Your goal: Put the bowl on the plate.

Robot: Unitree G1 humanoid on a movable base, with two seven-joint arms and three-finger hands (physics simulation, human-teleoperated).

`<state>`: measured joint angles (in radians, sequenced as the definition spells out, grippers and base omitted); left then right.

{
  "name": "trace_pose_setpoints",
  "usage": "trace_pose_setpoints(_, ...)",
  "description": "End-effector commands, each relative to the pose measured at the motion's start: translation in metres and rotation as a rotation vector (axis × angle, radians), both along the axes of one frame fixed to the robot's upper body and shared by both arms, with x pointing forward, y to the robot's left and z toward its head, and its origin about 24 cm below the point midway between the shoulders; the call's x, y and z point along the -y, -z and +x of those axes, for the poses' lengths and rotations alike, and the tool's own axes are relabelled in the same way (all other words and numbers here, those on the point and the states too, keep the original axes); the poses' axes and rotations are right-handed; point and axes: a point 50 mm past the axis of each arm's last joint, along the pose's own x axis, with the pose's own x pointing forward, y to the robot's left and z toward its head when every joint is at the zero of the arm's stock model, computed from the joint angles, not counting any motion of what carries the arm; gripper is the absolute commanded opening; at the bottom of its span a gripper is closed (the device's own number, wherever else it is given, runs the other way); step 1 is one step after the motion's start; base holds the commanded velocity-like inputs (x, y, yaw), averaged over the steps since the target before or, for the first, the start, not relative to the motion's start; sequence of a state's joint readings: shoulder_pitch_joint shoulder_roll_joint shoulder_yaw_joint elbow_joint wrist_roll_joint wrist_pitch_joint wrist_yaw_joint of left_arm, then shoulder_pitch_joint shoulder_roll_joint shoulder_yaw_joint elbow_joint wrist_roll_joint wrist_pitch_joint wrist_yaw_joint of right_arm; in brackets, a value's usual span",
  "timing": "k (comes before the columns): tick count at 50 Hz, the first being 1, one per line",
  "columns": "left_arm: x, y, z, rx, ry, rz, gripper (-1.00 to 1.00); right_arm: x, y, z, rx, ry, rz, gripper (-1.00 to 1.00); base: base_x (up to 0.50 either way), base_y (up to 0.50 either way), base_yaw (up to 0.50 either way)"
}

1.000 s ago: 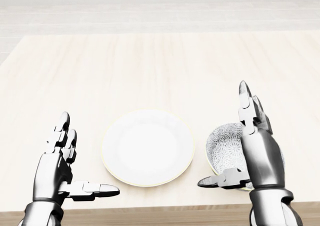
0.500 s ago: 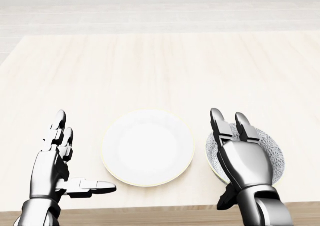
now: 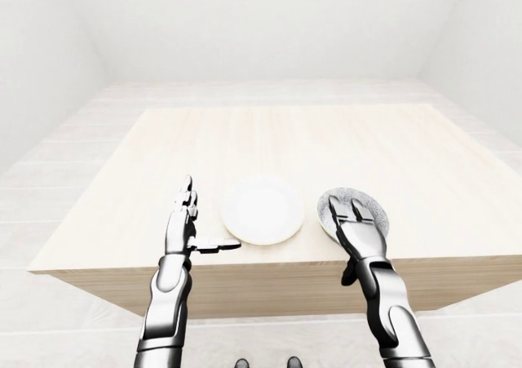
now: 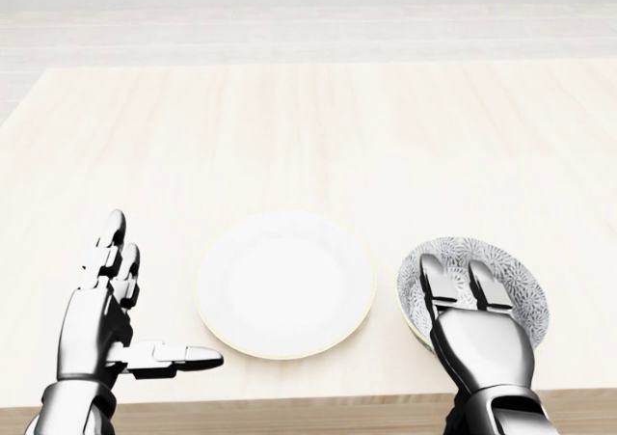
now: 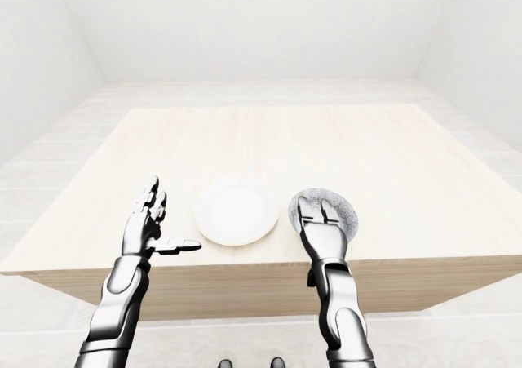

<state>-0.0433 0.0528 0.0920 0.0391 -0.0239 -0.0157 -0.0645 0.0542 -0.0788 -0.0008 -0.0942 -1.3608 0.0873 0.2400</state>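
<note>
1. Head view looks down on a pale wooden table [image 4: 308, 126], with both hands at the bottom of the picture.
2. A plain white plate [image 4: 285, 285] lies flat on the table, near its lower edge and a little left of the middle.
3. The bowl [image 4: 506, 266], patterned in grey and white inside, stands upright on the table just to the right of the plate. A narrow strip of wood shows between them, so it is not on the plate.
4. The right hand [image 4: 479, 343] lies palm down over the bowl's lower rim. Its two fingers [image 4: 434, 283] stretch out straight across the bowl's inside and do not curl round it, so the hand is released. The head view hides its thumb. In the left-eye view a dark part shows below the table edge, away from the bowl.
5. The left hand [image 4: 96, 334] stands left of the plate and apart from it. It is spread, with the fingers pointing up and the thumb pointing right toward the plate, and it holds nothing.
</note>
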Motion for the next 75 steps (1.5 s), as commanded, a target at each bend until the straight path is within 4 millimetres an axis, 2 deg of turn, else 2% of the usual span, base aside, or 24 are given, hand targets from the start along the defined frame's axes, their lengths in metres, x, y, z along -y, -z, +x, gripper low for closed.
trace_pose_setpoints(1, -0.001, 0.0, 0.0, 0.002, 0.0, 0.0, 1.0, 0.001, 0.009, -0.003, -0.035, 0.012, -0.017, 1.0, 0.0, 0.0, 0.0)
trace_pose_setpoints(10, -0.002, -0.002, 0.0, 0.009, -0.001, 0.002, 1.0, 0.005, 0.017, -0.003, -0.05, 0.025, -0.002, 1.0, 0.0, 0.0, 0.0)
trace_pose_setpoints(16, -0.002, -0.001, -0.001, 0.008, -0.001, 0.004, 1.0, 0.012, 0.029, -0.001, -0.069, 0.056, 0.032, 1.0, 0.0, 0.0, 0.0)
trace_pose_setpoints(27, 0.0, 0.0, 0.001, 0.003, 0.0, 0.01, 1.0, 0.014, 0.031, -0.005, -0.074, 0.053, 0.028, 1.0, 0.0, 0.0, 0.0)
trace_pose_setpoints(29, 0.0, 0.001, 0.001, 0.002, -0.002, 0.011, 1.0, 0.015, 0.03, -0.005, -0.073, 0.052, 0.026, 0.58, 0.0, 0.0, 0.0)
trace_pose_setpoints(30, -0.001, 0.001, 0.001, 0.003, -0.003, 0.012, 1.0, 0.015, 0.029, -0.005, -0.072, 0.052, 0.025, 0.17, 0.0, 0.0, 0.0)
trace_pose_setpoints(31, -0.001, 0.0, 0.0, 0.003, -0.002, 0.011, 1.0, 0.015, 0.029, -0.005, -0.071, 0.051, 0.024, -0.04, 0.0, 0.0, 0.0)
trace_pose_setpoints(32, -0.001, 0.0, 0.0, 0.003, -0.003, 0.012, 1.0, 0.015, 0.029, -0.005, -0.071, 0.051, 0.023, -0.11, 0.0, 0.0, 0.0)
trace_pose_setpoints(33, -0.001, 0.0, 0.0, 0.004, -0.003, 0.012, 1.0, 0.015, 0.029, -0.005, -0.07, 0.05, 0.022, -0.42, 0.0, 0.0, 0.0)
trace_pose_setpoints(34, -0.001, 0.0, 0.0, 0.005, -0.003, 0.011, 1.0, 0.014, 0.028, -0.005, -0.069, 0.048, 0.02, -0.5, 0.0, 0.0, 0.0)
trace_pose_setpoints(37, -0.001, 0.001, 0.001, 0.002, -0.004, 0.011, 1.0, 0.013, 0.027, -0.006, -0.068, 0.043, 0.015, -0.53, 0.0, 0.0, 0.0)
trace_pose_setpoints(39, -0.002, 0.002, 0.0, 0.002, -0.003, 0.012, 1.0, 0.013, 0.026, -0.005, -0.063, 0.041, 0.01, -0.47, 0.0, 0.0, 0.0)
trace_pose_setpoints(44, -0.002, 0.002, 0.0, 0.002, -0.001, 0.013, 1.0, 0.011, 0.024, -0.006, -0.062, 0.036, 0.0, -0.61, 0.0, 0.0, 0.0)
trace_pose_setpoints(45, -0.002, 0.002, 0.001, 0.001, -0.003, 0.013, 1.0, 0.011, 0.024, -0.006, -0.063, 0.035, -0.002, -0.71, 0.0, 0.0, 0.0)
trace_pose_setpoints(49, -0.002, 0.003, 0.001, -0.001, -0.003, 0.014, 1.0, 0.012, 0.022, -0.005, -0.06, 0.035, -0.007, -0.65, 0.0, 0.0, 0.0)
trace_pose_setpoints(54, -0.002, 0.002, 0.002, 0.0, -0.006, 0.015, 1.0, 0.013, 0.016, -0.004, -0.061, 0.03, -0.028, -0.74, 0.0, 0.0, 0.0)
trace_pose_setpoints(60, -0.003, 0.002, 0.003, -0.001, -0.01, 0.017, 1.0, 0.013, 0.002, -0.001, -0.055, 0.022, -0.069, -0.83, 0.0, 0.0, 0.0)
trace_pose_setpoints(68, -0.001, 0.001, 0.003, 0.0, -0.008, 0.022, 1.0, 0.014, -0.017, 0.003, -0.046, 0.027, -0.126, -0.77, 0.0, 0.0, 0.0)
trace_pose_setpoints(75, -0.001, 0.003, 0.004, -0.003, -0.008, 0.033, 1.0, 0.013, -0.03, 0.007, -0.039, 0.035, -0.163, -0.84, 0.0, 0.0, 0.0)
